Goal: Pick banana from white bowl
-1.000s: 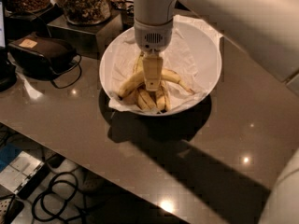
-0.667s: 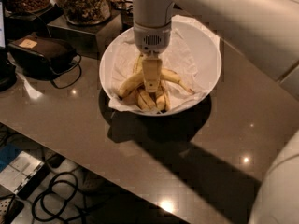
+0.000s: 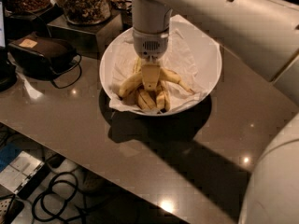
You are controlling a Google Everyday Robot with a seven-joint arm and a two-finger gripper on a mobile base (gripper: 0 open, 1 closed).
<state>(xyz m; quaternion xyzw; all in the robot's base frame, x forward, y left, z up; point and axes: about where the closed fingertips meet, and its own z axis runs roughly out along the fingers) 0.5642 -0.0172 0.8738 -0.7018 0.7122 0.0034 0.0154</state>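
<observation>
While the arm is reaching down from the twelve o'clock side, the gripper (image 3: pixel 150 78) is sitting low inside the white bowl (image 3: pixel 104 69), among the fruit heaped toward six o'clock on crumpled paper. The banana (image 3: pixel 129 84) is lying in the bowl, just at the gripper's eight o'clock. Whether the gripper is clasping anything, I cannot tell.

The claw (image 3: pixel 150 78) hangs straight down inside the white bowl (image 3: pixel 211 73), its tip low among the bananas, right beside the curved yellow banana (image 3: pixel 129 84) on crumpled paper (image 3: pixel 187 55). The bowl sits on a dark glossy surface (image 3: pixel 70 125), near a black box (image 3: pixel 39 52).
</observation>
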